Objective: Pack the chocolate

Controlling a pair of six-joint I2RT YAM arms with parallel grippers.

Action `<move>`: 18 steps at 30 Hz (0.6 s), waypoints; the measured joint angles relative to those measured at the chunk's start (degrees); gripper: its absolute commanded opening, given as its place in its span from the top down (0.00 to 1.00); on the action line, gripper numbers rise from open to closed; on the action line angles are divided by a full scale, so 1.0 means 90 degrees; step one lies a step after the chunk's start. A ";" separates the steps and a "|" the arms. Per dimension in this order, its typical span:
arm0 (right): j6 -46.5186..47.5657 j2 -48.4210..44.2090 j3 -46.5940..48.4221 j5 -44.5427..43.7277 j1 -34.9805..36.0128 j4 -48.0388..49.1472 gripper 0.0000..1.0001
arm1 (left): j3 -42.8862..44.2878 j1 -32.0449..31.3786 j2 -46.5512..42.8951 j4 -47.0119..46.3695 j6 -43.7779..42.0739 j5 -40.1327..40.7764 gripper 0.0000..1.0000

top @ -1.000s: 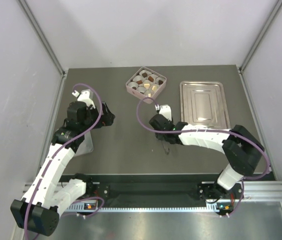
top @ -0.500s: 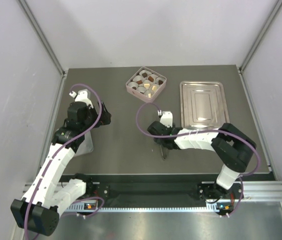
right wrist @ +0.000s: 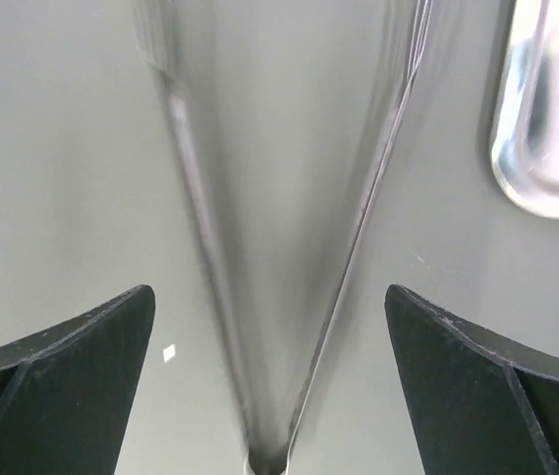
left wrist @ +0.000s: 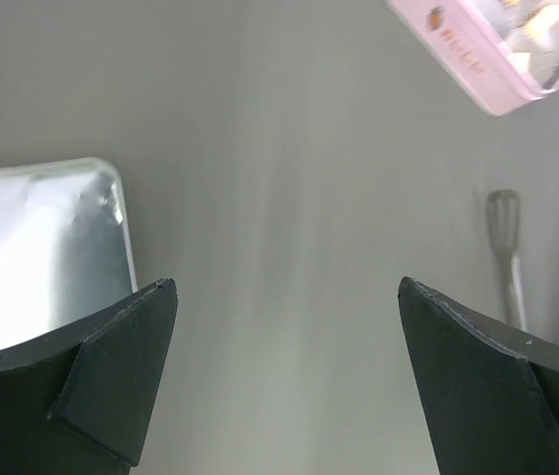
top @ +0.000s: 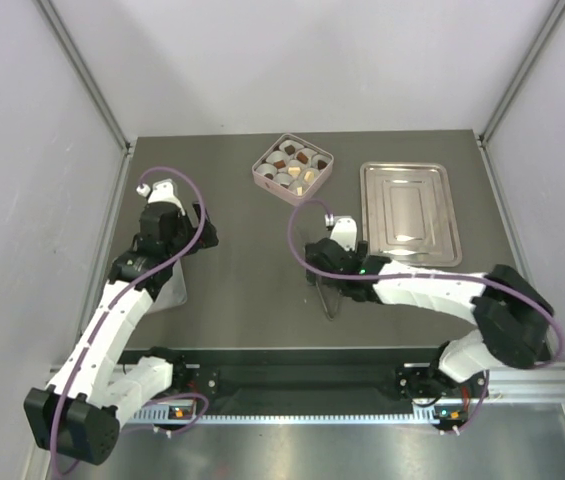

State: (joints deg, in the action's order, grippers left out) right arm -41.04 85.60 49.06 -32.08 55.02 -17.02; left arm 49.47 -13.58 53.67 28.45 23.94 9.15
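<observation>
Can't really count the chocolate (top: 303, 157) from overhead. The pieces are tiny, mostly dark brown with a couple of pale ones, each in a white paper cup (top: 269, 171) inside the pink box (top: 261, 174), which sits near the far edge of the tabletop (top: 242, 290), about mid-width. The left wrist view only catches one corner of that box, cut off at the top of the frame, and what's inside is a blur. The left tool (left wrist: 287, 287) is spread wide over bare tabletop toward the left edge. A shiny flat tray (left wrist: 42, 237) pokes in beside its left finger, and from above the left arm partly covers it. The right tool (right wrist: 267, 297) is spread wide too, with a pair of metal tongs (right wrist: 201, 228) lying flat on the tabletop between its fingers and touching neither one. The tongs look smeared in that view, and from overhead the right wrist hides part of them. A second steel tray (top: 410, 212) sits toward the right edge, just beside the box. Only its corner shows in the right wrist view. Both arms stand between the near edge and the box.
</observation>
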 measured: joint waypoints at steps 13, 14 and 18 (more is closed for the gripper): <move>0.0731 -0.3585 -0.1095 0.0641 0.0000 -0.0180 0.00 | 0.0505 0.0270 0.1591 0.0935 0.0595 0.1304 0.04; 0.0765 -0.3682 -0.1144 0.0699 0.0000 -0.0189 0.00 | 0.0525 0.0340 0.1727 0.0937 0.0627 0.1333 0.05; 0.0891 -0.3888 -0.1263 0.0940 0.0000 -0.0163 0.00 | 0.0486 0.0624 0.2110 0.0906 0.0801 0.1341 0.10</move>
State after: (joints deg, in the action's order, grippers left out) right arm -33.01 50.61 37.69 -23.62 55.02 -18.48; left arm 53.84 -7.97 72.66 36.60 31.16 21.21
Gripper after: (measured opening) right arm 0.996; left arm 0.920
